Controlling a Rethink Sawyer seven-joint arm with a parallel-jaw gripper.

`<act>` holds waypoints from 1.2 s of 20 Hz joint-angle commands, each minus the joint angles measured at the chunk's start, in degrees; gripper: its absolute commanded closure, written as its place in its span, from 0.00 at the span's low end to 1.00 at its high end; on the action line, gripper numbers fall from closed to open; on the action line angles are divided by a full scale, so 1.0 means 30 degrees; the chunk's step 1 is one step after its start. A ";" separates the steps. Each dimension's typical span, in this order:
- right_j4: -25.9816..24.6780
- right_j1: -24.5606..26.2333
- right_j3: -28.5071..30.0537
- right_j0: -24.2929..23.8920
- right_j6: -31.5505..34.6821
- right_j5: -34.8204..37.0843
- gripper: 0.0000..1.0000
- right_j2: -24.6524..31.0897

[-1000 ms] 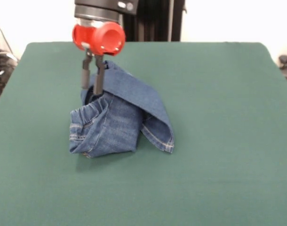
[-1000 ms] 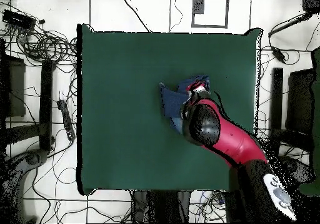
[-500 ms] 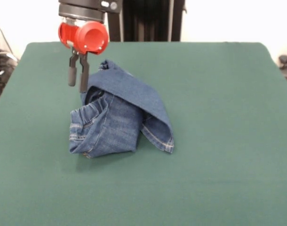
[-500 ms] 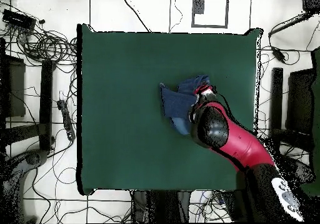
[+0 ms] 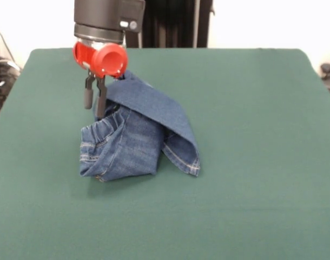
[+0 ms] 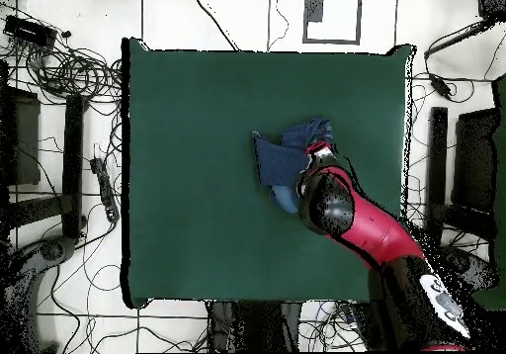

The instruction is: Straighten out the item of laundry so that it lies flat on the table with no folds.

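Front view shows one pair of jeans [image 5: 138,135] bunched in a folded heap on the green surface [image 5: 251,162], left of centre, a hemmed leg draped toward the right. Just behind the heap's upper left edge hangs the one claw [image 5: 94,103], fingers apart, wide open, gripping nothing visible.

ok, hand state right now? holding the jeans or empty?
Hand: fingers wide open, at the upper left edge of the folded jeans; no cloth is pinched between them.
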 commanded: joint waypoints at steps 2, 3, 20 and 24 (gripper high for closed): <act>-0.0289 0.2197 0.1287 0.0871 0.2851 -0.1046 0.00 0.0181; -0.0207 0.2255 0.1253 0.0933 0.2800 -0.0918 0.00 0.0065; -0.0232 0.3675 0.0400 0.0848 0.2344 -0.1494 0.00 -0.0265; -0.0541 0.3682 0.0390 0.0415 0.2250 -0.1770 0.00 0.0164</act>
